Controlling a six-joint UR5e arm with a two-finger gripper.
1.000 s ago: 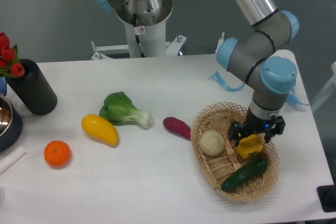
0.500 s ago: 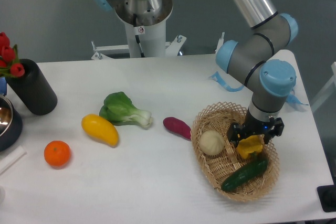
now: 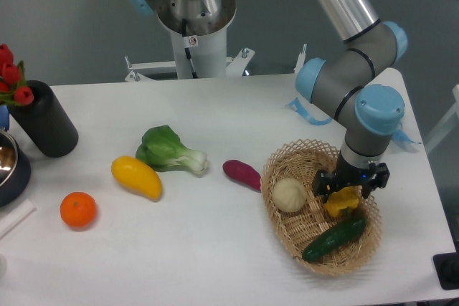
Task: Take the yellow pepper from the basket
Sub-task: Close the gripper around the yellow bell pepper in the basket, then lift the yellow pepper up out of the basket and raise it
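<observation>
Bright-yellow lobed bell pepper [image 3: 341, 201], light-tan woven wicker basket [image 3: 285, 228], dark-green cucumber [image 3: 334, 238], pale cream round onion [image 3: 289, 195], purple oval sweet potato [image 3: 242, 174], orange round fruit [image 3: 78, 209], white table [image 3: 215, 263].

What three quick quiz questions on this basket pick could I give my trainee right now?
1. True or false: the yellow pepper lies on the bare table outside the basket.
2. Which item sits nearest the end effector? A) orange B) bok choy C) cucumber
3. Fill in: the pale round onion lies in the ____.

Key
1. False; it is over the basket, right at the end effector's fingers.
2. C; the cucumber lies just below it in the basket.
3. basket.
</observation>
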